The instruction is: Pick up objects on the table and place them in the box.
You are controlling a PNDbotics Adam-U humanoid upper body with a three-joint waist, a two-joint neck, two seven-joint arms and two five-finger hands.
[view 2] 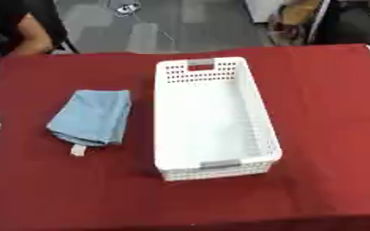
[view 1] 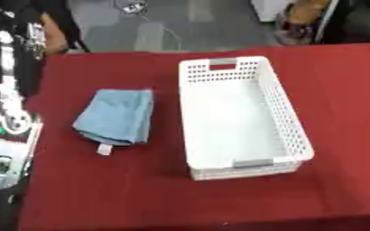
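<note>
A folded light-blue cloth (view 1: 117,116) with a small white tag lies on the red table (view 1: 101,194), left of centre. To its right stands a white perforated box (view 1: 287,117), long side running away from me, with nothing inside. My left arm runs along the table's left edge in the left eye view, silver and black, apart from the cloth. Its hand (view 1: 16,40) seems to be at the upper left, off the table. My right hand shows in neither view.
The red cloth covers the whole table (view 2: 330,90). Beyond the far edge is grey floor with cables, and people sit at the back corners. Open red surface lies right of the box and along the front edge.
</note>
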